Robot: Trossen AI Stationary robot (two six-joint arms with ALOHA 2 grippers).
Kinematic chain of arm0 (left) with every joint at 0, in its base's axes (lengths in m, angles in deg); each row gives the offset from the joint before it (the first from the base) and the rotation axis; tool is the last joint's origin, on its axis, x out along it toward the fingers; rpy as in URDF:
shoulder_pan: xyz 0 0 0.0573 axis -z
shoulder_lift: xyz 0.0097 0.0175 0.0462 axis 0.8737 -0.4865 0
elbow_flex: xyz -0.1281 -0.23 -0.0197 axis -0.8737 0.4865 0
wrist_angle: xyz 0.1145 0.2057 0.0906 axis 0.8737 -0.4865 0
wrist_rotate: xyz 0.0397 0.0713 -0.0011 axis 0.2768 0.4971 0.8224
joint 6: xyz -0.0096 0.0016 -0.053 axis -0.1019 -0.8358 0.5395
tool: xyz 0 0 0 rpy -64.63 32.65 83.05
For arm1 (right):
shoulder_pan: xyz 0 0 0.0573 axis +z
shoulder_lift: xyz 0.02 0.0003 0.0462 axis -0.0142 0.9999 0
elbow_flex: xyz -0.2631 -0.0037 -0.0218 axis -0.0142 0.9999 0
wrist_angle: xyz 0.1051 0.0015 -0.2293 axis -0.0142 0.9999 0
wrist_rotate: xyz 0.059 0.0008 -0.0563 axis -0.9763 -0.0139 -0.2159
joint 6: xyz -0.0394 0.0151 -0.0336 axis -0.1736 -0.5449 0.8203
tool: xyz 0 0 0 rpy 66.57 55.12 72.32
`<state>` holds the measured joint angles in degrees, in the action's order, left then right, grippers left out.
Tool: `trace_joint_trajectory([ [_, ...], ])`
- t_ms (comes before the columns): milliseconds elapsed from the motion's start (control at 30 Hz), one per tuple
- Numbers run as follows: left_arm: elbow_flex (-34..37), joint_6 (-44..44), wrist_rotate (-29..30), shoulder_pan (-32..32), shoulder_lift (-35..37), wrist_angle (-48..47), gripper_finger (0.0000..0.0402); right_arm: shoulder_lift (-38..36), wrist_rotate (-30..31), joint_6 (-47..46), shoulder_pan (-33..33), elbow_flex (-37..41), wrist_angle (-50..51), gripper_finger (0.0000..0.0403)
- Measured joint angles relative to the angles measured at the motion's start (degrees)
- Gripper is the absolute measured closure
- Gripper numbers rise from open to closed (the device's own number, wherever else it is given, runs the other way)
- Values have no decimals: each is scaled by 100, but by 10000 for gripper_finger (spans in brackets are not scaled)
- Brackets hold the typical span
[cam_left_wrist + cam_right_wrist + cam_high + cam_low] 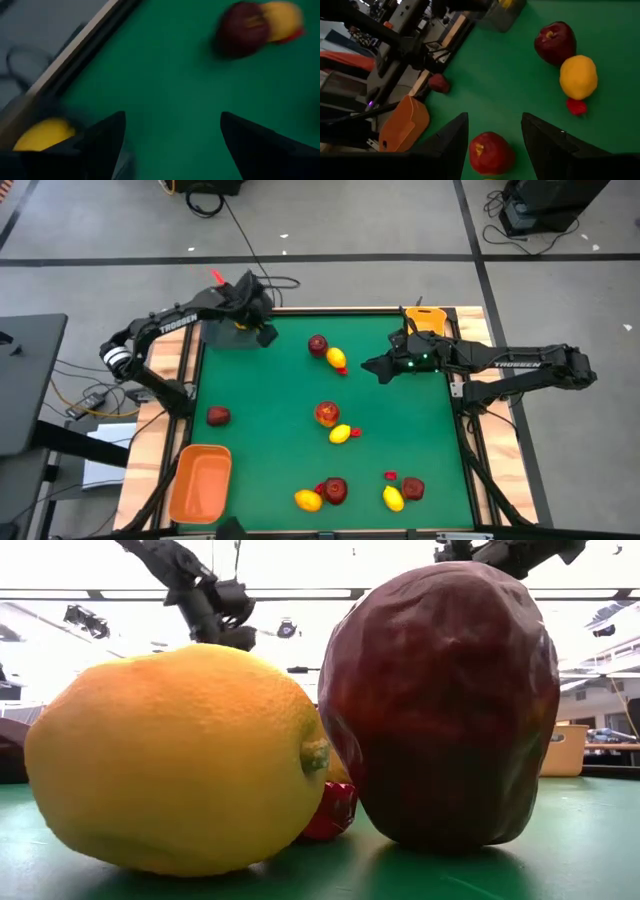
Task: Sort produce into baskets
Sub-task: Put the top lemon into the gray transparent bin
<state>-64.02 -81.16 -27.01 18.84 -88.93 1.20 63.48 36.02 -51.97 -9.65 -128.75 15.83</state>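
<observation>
The left gripper hovers at the table's eleven o'clock corner, fingers apart and empty, a smooth yellow lemon beneath; right gripper parted, empty.

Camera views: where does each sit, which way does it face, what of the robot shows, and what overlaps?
High: overhead, straight down; whole green table, both arms.
Low: at tabletop height, level across; a lemon and dark apple fill it, arms above.
Left wrist: past open left gripper, lemon beside one finger.
Right wrist: past open right gripper at a red apple.
Shared: both wrist views catch the apple-lemon pair.
</observation>
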Motion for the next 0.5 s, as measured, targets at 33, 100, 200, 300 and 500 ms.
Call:
trace_joint_trajectory([
  [33, -35, 15, 0, 196, -2, 81, 72, 0, 0, 8, 0, 0, -1, 208],
  [100, -181, 78, -2, 586, -59, 249, 71, -10, -24, 8, 0, 0, 1, 208],
  [200, -526, 105, 6, 1082, -252, 566, 71, -71, -120, 8, 13, 0, 4, 208],
  [300, -1028, -56, 145, 1430, -599, 708, 71, -179, -216, -11, 72, 0, 17, 208],
  [500, -2131, -640, 235, 1706, -1659, 559, 71, -498, -324, -178, 232, 0, 13, 208],
])
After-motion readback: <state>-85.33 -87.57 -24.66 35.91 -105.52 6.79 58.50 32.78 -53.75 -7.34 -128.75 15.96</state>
